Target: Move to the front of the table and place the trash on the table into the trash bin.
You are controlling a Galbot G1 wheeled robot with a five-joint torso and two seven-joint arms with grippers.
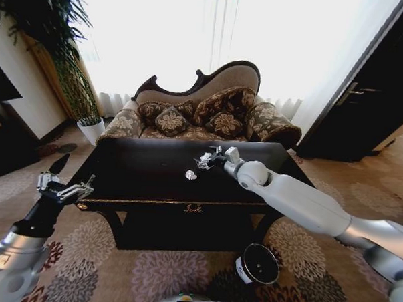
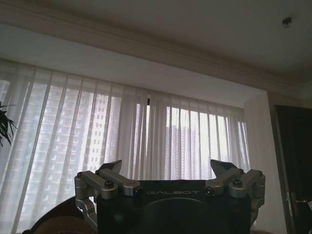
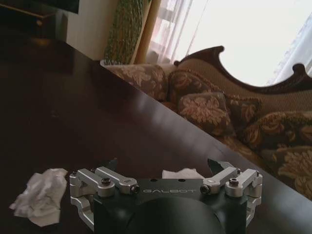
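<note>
Fingers (image 3: pixel 110 165) of the right gripper (image 3: pixel 165 168) are sitting apart, straddling one crumpled white paper wad (image 3: pixel 183 173) on the glossy dark wooden tabletop (image 1: pixel 140 168). A second crumpled wad (image 1: pixel 191 174) is lying just beside, mid-tabletop. Left gripper (image 1: pixel 66 176) is hanging open off the tabletop's left edge.

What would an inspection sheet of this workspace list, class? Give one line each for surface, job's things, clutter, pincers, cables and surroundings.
Surface: dark glossy table, mostly bare.
Job's things: two white paper wads, one loose, one between the fingers of the right pincer; bin on the carpet by the table's front right leg.
Clutter: nothing seen.
Pincers: right pincer open, low over the table; left pincer open, off the table's left corner.
Cables: nothing seen.
Surroundings: patterned sofa behind the table, potted plant, curtained window.
</note>
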